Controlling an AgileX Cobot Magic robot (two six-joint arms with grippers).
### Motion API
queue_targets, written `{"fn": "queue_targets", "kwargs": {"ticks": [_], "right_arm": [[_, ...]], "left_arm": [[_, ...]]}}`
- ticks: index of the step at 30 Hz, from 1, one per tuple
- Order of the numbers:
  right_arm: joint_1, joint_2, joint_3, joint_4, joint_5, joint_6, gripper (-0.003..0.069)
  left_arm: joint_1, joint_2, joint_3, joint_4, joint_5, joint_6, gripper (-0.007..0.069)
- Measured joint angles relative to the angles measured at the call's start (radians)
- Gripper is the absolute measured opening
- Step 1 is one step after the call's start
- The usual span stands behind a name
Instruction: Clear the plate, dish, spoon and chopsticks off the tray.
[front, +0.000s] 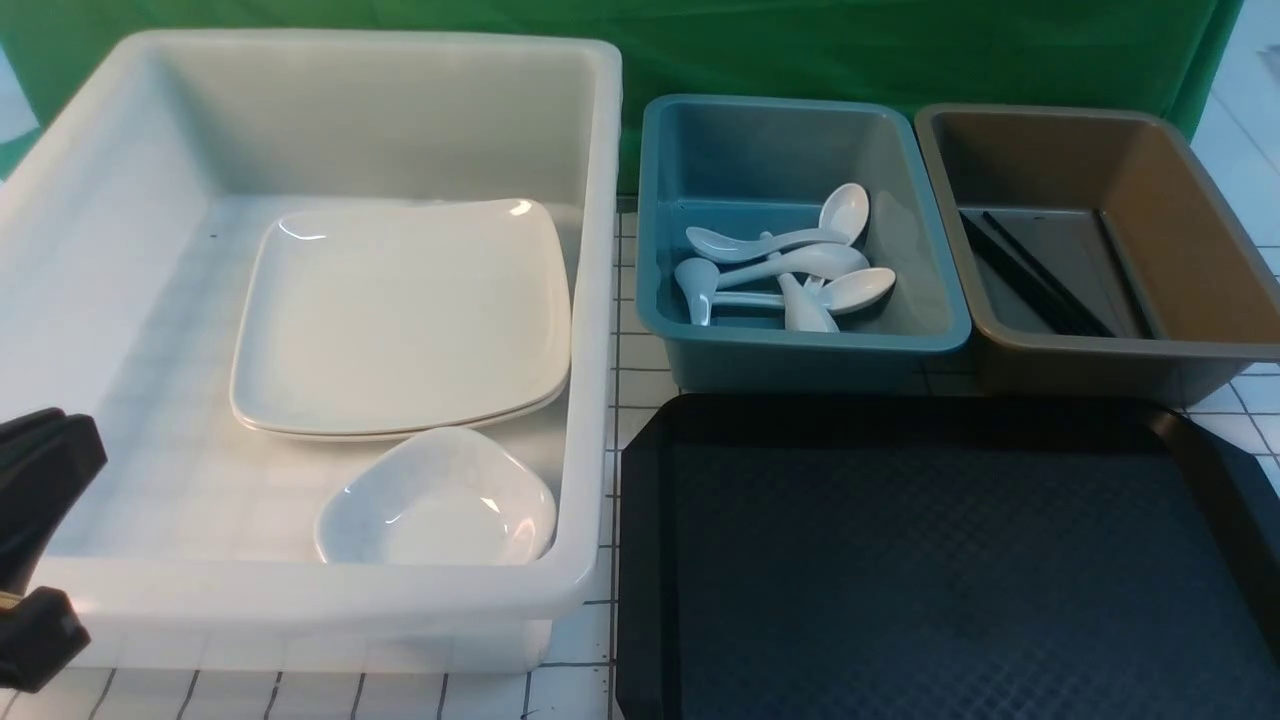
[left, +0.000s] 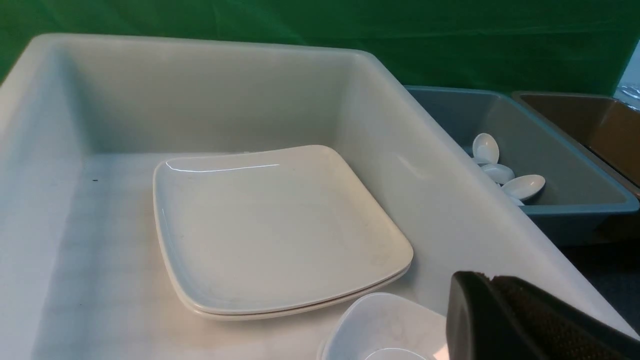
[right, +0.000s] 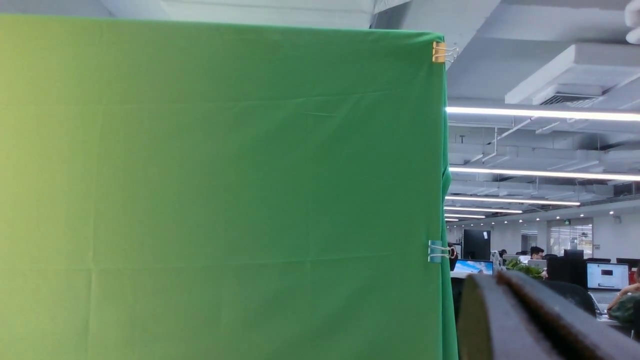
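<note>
Front view, tray (front: 960, 560): bare over all that shows of it, its near edge cut off by the frame, so the clearing looks finished or nearly so.
Front view, plate: a glossy square one (front: 410, 310) lies on top of another in the white bin (front: 590, 300) (which of the two came from the tray, I cannot tell).
Front view, dish: the small white dish (front: 440, 500) sits in that same bin, just beside the stacked plates.
Front view, spoons: a loose heap of white spoons (front: 820, 262) in the teal bin (front: 800, 340).
Front view, chopsticks: black sticks (front: 1050, 275) leaning in the brown bin (front: 1130, 348).
Left wrist view, left gripper (left: 492, 282): fingers closed together, nothing between them, near the dish.
Left wrist view, next move: probably none on the crockery; the left arm need only stay clear of the bin wall and rest.
Right wrist view, right gripper (right: 495, 280): fingertips practically together and empty, facing the green cloth (right: 250, 175), away from the work; presumably parked.
</note>
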Motion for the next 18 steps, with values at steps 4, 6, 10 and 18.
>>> {"fn": "queue_targets", "kwargs": {"ticks": [4,6,10,18], "right_arm": [[0.0,0.0,0.0,0.0,0.0,0.0,0.0064],[0.0,0.0,0.0,0.0,0.0,0.0,0.0066],[0.0,0.0,0.0,0.0,0.0,0.0,0.0074],[0.0,0.0,0.0,0.0,0.0,0.0,0.0095]], "left_arm": [[0.0,0.0,0.0,0.001,0.0,0.0,-0.0022],[0.0,0.0,0.0,0.001,0.0,0.0,-0.0022],[0.0,0.0,0.0,0.001,0.0,0.0,-0.0022],[0.0,-0.057,0.048,0.215,-0.061,-0.089,-0.0022]]}}
